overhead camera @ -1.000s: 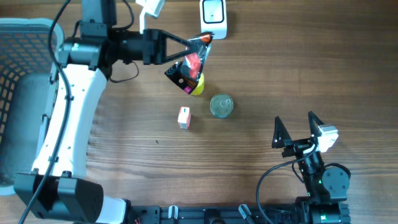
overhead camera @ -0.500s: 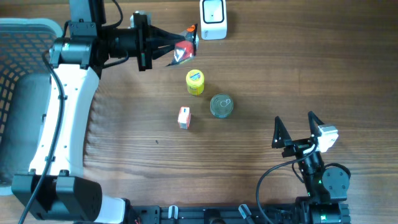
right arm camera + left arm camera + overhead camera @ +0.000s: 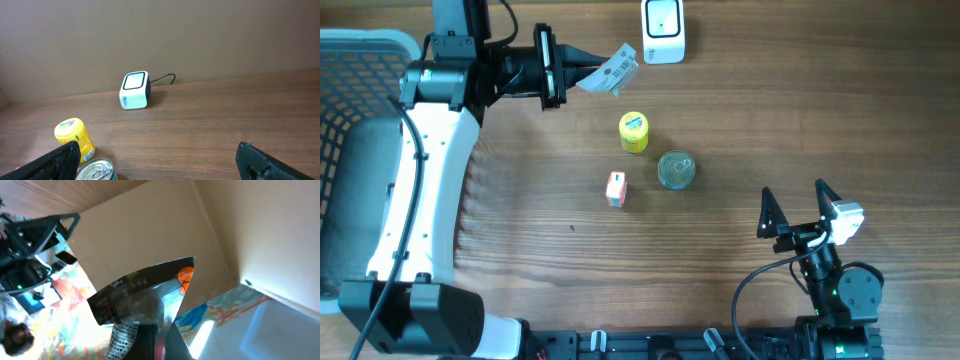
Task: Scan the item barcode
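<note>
My left gripper (image 3: 582,76) is shut on a foil snack pouch (image 3: 613,70), holding it in the air just left of the white barcode scanner (image 3: 663,30). From overhead the pouch shows its silvery printed back. In the left wrist view the pouch (image 3: 142,295) rises dark and shiny from my closed fingers (image 3: 145,345), pinched at its lower edge. The scanner (image 3: 135,90) also stands at the back in the right wrist view, its window facing the camera. My right gripper (image 3: 800,212) rests open near the front right, holding nothing.
A yellow jar (image 3: 634,132), a tin can (image 3: 676,170) and a small red-and-white box (image 3: 616,188) stand mid-table. A grey-blue basket (image 3: 350,60) sits at the far left. The jar (image 3: 75,137) and can (image 3: 97,171) lie just ahead of the right gripper's left finger.
The left gripper lifted the pouch off the area above the yellow jar, moved it back and left, and rolled it so its silvery back now faces up. The right arm stayed still.
</note>
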`<action>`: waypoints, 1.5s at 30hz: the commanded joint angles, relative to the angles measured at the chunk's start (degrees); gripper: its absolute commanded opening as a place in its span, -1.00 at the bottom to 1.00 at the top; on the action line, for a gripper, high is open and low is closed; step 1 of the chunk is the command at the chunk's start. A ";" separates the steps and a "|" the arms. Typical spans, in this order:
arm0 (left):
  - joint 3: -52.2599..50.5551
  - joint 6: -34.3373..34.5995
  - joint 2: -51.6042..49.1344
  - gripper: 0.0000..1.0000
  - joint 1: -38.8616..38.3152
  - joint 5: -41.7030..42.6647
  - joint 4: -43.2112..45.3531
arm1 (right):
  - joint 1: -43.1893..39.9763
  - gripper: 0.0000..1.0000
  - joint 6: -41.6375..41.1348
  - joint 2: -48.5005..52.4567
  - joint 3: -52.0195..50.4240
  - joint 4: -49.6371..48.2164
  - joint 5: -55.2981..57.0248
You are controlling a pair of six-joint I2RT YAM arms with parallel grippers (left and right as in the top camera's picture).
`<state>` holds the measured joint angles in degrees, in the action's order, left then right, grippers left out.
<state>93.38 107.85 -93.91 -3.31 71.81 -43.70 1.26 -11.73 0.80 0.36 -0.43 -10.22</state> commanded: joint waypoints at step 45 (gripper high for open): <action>0.37 -68.83 -14.99 -0.92 -20.20 -82.01 38.95 | 0.04 1.00 -0.39 0.00 -0.07 -0.24 0.37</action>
<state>93.27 40.75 -104.03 -23.59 -7.38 -9.19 1.26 -11.73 0.80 0.36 -0.43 -10.22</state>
